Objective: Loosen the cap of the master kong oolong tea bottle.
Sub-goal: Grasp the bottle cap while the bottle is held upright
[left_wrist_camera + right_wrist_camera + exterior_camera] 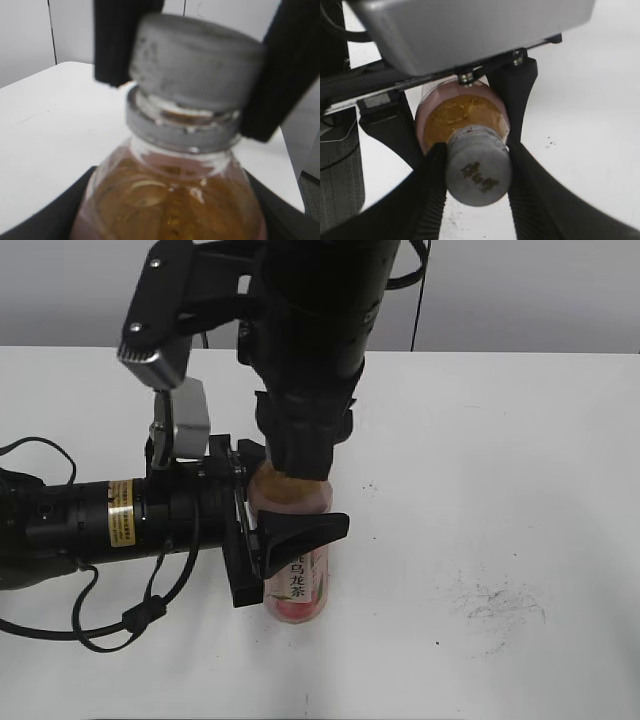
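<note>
The master kong oolong tea bottle (300,585) stands upright on the white table (500,470), amber tea showing through its shoulder (170,200). My left gripper (285,515) reaches in from the left and is shut on the bottle's body; its dark fingers (45,220) flank the bottle low in the left wrist view. My right gripper (478,162) comes down from above and is shut on the grey cap (479,170), its ribbed fingers (432,185) pressing both sides. The left wrist view shows the cap (195,65) between those black fingers (285,75). The right arm hides the cap in the exterior view.
Black cables (60,625) loop on the table beside the left arm. Dark smudges (500,605) mark the tabletop to the right of the bottle. The table's far edge meets a pale wall (520,300).
</note>
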Tool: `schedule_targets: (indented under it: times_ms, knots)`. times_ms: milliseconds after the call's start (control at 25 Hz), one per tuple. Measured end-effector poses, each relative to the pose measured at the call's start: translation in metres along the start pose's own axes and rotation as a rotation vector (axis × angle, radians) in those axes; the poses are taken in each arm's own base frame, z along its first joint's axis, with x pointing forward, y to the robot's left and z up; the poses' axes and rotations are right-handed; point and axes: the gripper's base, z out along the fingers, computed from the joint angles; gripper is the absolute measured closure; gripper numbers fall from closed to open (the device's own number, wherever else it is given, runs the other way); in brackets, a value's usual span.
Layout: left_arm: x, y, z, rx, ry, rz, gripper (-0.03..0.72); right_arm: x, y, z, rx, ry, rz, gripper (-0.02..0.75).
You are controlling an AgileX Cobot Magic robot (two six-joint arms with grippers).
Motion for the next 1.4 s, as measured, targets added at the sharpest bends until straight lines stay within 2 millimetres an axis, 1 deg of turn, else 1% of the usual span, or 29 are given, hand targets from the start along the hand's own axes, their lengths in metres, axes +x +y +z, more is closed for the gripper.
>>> schedule_targets:
  times_ms: [80,400,720,1120,1240,1400]
  knots:
    - [0.0000,0.0000,0.0000,0.000,0.000,0.000,0.243,0.0001,-0.0001,0.0000,0.001,0.001,-0.074,0.458]
    - [0.0001,0.0003,0.0000,-0.003,0.001,-0.002,0.243,0.0003,-0.0008,0.0000,0.008,0.005,-0.481,0.459]
    - [0.0001,0.0003,0.0000,-0.004,0.002,-0.002,0.243,0.0003,-0.0010,0.0000,0.009,0.008,-0.782,0.459]
    - [0.0001,0.0003,0.0000,-0.004,0.002,-0.002,0.243,0.0000,-0.0017,-0.0004,0.018,0.011,-1.254,0.460]
    - [0.0001,0.0003,0.0000,-0.004,0.002,-0.002,0.243,-0.0001,-0.0018,-0.0004,0.020,0.012,-1.372,0.461]
    - [0.0001,0.0004,0.0000,-0.004,0.001,-0.002,0.243,-0.0008,-0.0015,-0.0004,0.021,0.013,-1.477,0.463]
